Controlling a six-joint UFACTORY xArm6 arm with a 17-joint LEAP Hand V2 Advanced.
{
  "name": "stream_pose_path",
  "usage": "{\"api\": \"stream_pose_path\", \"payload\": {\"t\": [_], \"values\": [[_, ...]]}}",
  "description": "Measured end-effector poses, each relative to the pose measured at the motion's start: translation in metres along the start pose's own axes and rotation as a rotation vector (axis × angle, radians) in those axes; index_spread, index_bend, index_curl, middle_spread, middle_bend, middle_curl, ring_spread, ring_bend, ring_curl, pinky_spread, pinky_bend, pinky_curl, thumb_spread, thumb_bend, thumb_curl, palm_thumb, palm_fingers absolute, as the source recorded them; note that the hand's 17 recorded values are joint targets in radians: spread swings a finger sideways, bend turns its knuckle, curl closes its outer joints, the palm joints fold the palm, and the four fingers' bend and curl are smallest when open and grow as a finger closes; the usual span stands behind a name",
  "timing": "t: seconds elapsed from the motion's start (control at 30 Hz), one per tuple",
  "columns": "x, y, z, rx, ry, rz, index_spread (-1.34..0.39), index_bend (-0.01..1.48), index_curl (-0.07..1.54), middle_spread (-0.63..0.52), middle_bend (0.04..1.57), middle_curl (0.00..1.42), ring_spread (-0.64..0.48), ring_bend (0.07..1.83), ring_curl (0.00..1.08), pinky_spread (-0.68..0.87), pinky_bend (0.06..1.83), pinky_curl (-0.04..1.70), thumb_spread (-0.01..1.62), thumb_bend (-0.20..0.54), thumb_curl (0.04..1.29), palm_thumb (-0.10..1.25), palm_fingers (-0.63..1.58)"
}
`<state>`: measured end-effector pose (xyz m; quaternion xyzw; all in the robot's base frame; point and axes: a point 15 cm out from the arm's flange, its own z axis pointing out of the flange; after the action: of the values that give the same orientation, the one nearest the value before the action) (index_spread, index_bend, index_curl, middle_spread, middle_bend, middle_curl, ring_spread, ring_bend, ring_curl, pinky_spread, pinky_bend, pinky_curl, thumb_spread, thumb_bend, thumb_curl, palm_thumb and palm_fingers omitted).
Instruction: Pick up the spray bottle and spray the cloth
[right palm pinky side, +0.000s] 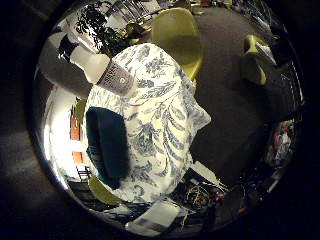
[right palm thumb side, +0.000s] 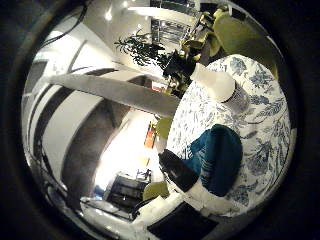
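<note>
Round table under a white cloth printed with blue leaves (right palm pinky side: 165, 120). A dark teal folded cloth (right palm pinky side: 106, 145) lies near one edge of the tabletop; a white plastic spray bottle with a grey label and black trigger head (right palm pinky side: 102, 70) stands near the adjoining edge, apart from the cloth, untouched. A yellow-green moulded chair (right palm pinky side: 180, 37) sits beyond the table. Of the white-and-black robot hand (right palm thumb side: 187, 182) only one fingertip shows, above the teal cloth; whether its fingers are spread or curled cannot be told. Risk: the bottle stands close to the edge, so an off-centre approach could topple it or push it off the table.
</note>
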<state>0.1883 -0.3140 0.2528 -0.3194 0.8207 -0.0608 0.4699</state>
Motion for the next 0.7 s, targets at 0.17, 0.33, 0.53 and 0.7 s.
{"api": "stream_pose_path", "payload": {"t": [0.17,0.33,0.53,0.7], "values": [[0.010,-0.010,0.023,-0.010,-0.021,0.014,-0.17,0.15,0.28,0.21,0.26,0.35,0.24,0.42,0.24,0.40,0.57,0.23,1.14,-0.021,0.33,0.54,0.03],[0.012,-0.022,0.036,0.003,-0.052,0.030,-0.14,0.15,0.27,0.22,0.26,0.34,0.24,0.42,0.25,0.41,0.54,0.24,1.13,-0.022,0.33,0.53,0.05],[0.014,-0.043,0.042,0.026,-0.082,0.046,-0.12,0.15,0.26,0.22,0.27,0.34,0.24,0.42,0.26,0.39,0.51,0.26,1.12,-0.021,0.33,0.53,0.06],[0.012,-0.051,0.058,0.017,-0.100,0.038,-0.10,0.15,0.26,0.22,0.27,0.34,0.24,0.42,0.26,0.39,0.50,0.27,1.12,-0.022,0.33,0.54,0.06]]}}
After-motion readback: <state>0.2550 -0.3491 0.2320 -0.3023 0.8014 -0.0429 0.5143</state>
